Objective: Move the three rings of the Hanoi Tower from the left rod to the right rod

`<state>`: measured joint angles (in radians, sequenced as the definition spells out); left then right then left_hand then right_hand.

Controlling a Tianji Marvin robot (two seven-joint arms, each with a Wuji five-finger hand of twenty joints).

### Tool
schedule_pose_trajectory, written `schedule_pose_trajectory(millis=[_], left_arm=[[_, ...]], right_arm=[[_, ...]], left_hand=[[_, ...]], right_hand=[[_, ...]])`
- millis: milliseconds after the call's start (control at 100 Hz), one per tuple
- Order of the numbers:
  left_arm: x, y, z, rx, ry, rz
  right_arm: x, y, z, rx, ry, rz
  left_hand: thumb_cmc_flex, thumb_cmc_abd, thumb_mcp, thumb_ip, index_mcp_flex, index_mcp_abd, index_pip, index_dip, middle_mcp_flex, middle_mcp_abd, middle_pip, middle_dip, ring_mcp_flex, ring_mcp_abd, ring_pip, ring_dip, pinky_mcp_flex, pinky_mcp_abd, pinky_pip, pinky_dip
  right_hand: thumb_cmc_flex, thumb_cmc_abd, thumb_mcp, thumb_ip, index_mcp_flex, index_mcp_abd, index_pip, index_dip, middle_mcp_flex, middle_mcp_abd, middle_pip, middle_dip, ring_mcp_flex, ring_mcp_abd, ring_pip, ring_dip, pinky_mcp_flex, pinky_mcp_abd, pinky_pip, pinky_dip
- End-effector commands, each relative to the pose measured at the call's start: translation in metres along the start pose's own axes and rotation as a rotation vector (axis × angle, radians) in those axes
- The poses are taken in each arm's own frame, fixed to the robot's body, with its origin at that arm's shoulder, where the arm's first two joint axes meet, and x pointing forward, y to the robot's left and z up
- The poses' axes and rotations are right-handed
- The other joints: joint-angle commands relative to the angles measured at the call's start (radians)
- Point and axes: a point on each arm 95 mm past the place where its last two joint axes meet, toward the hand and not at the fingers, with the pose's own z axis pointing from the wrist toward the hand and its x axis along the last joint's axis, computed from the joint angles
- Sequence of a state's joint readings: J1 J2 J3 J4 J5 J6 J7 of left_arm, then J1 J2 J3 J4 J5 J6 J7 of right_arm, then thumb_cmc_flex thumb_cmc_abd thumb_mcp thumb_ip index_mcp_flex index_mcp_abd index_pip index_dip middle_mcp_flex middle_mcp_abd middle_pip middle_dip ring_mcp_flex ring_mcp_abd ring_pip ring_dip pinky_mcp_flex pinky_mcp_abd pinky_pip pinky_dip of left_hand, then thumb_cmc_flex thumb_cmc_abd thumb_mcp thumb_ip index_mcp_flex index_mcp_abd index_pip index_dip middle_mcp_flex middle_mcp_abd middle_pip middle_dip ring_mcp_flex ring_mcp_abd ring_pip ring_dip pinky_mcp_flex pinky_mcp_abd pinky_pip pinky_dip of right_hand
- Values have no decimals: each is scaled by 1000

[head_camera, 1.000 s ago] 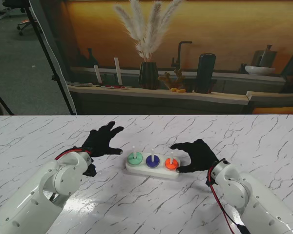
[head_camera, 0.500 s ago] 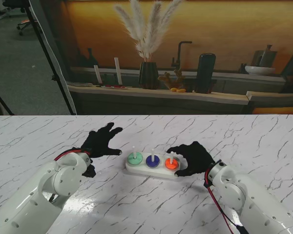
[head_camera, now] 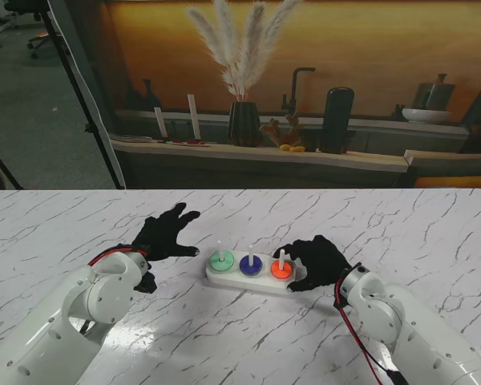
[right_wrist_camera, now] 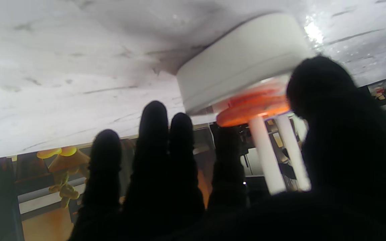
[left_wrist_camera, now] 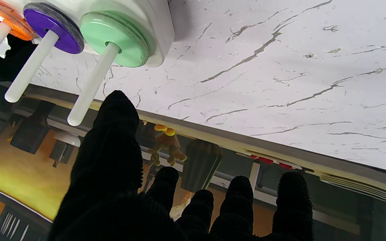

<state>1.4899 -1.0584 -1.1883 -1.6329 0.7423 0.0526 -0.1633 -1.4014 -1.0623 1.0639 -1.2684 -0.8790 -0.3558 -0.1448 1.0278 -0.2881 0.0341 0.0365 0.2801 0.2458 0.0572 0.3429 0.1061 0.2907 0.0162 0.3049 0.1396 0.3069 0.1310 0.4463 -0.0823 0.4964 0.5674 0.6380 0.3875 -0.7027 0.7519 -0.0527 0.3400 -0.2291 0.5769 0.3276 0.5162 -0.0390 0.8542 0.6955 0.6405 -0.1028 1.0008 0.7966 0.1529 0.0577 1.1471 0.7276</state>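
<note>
One ring is seated on each rod: green ring (head_camera: 220, 260) left, purple ring (head_camera: 250, 265) middle, orange ring (head_camera: 280, 269) right. The left robot hand (head_camera: 165, 233) is spread, nothing held; the right robot hand (head_camera: 317, 261) is partly closed at the orange ring.

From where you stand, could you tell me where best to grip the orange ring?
Probably the orange ring by its rim, from above: it lies flat on the base, threaded on an upright rod, so it must lift straight up. The right hand is closest.

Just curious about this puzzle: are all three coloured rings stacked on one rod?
No: the green ring, purple ring and orange ring each sit on a separate rod of the white base.
</note>
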Motion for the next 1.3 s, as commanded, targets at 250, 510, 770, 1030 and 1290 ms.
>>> schedule_pose_trajectory(millis=[250,510,770,1030,1290], left_arm=[[1,7,0,-18,12,-16],[1,8,-1,-23,12,-23],[0,8,-1,-20,12,-24],[0,8,0,-25,12,-25],[0,9,-1,-27,11,-27]], right_arm=[[5,-2,3,39,18,29],[6,-4,4,72,11,38],[6,-4,5,81,6,36],[6,-4,6,71,-1,44],[4,-3,8,60,-5,36]], left_hand=[[17,35,-33,-8,6,10,1,9,-2,9,5,13,12,8,2,15,-18,17,31,-5],[16,40,-36,-10,9,11,2,10,0,9,5,13,13,8,2,16,-18,17,34,-7],[17,41,-36,-10,10,11,2,11,2,10,5,14,14,9,2,16,-17,17,36,-8],[18,43,-36,-10,11,10,3,12,2,9,5,14,13,9,2,16,-19,17,37,-10],[17,45,-36,-10,13,10,3,12,6,9,6,14,14,9,2,16,-19,17,38,-11]], right_hand=[[-57,-17,50,24,45,-46,-13,10,21,-54,68,81,-8,-33,69,51,-16,259,29,44],[-57,11,41,21,58,-22,-25,13,38,-61,89,115,6,-37,96,68,-5,249,47,65],[-21,44,13,21,102,-13,-13,27,63,-75,110,140,33,-49,123,78,14,238,73,84],[-34,58,-5,22,91,-2,-23,28,60,-74,109,143,28,-47,124,78,10,238,76,89],[-43,-18,20,19,64,-19,-35,26,83,-76,117,146,53,-49,138,80,27,235,99,102]])
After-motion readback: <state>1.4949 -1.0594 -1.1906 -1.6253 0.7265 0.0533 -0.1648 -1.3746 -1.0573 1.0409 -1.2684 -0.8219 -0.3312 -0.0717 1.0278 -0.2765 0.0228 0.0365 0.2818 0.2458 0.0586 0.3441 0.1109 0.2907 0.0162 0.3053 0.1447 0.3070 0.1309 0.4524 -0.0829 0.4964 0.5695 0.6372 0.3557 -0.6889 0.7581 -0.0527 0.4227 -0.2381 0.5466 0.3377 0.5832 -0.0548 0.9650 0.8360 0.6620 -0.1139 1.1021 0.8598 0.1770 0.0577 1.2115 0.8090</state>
